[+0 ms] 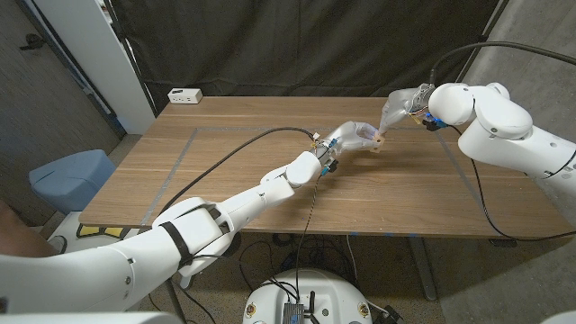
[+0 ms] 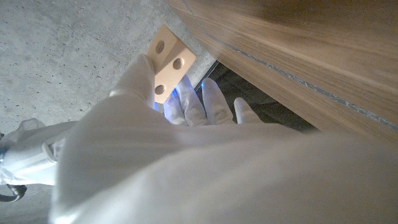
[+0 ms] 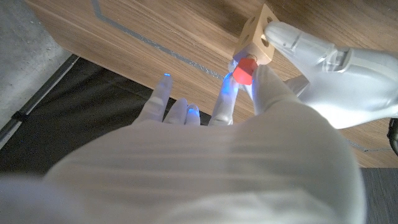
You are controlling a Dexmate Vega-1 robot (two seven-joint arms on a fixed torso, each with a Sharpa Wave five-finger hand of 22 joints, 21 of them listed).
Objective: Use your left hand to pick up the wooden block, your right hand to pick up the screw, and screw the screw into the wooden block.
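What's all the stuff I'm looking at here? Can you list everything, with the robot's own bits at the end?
Wooden table: one, brown, under both arms.
Wooden block: one, pale tan with round holes, held up off the table in the left hand.
Screw: one, red head, pinched by the right hand right at the block.
Small box: one, white, far left corner of the table.
Blue object: one, on the floor left of the table.
Left hand: one, white, grips the block.
Right hand: one, white, holds the screw.

Pale holed wooden block point(image 2: 166, 66) aloft — red-headed screw point(image 3: 244, 70) seemingly at one hole.
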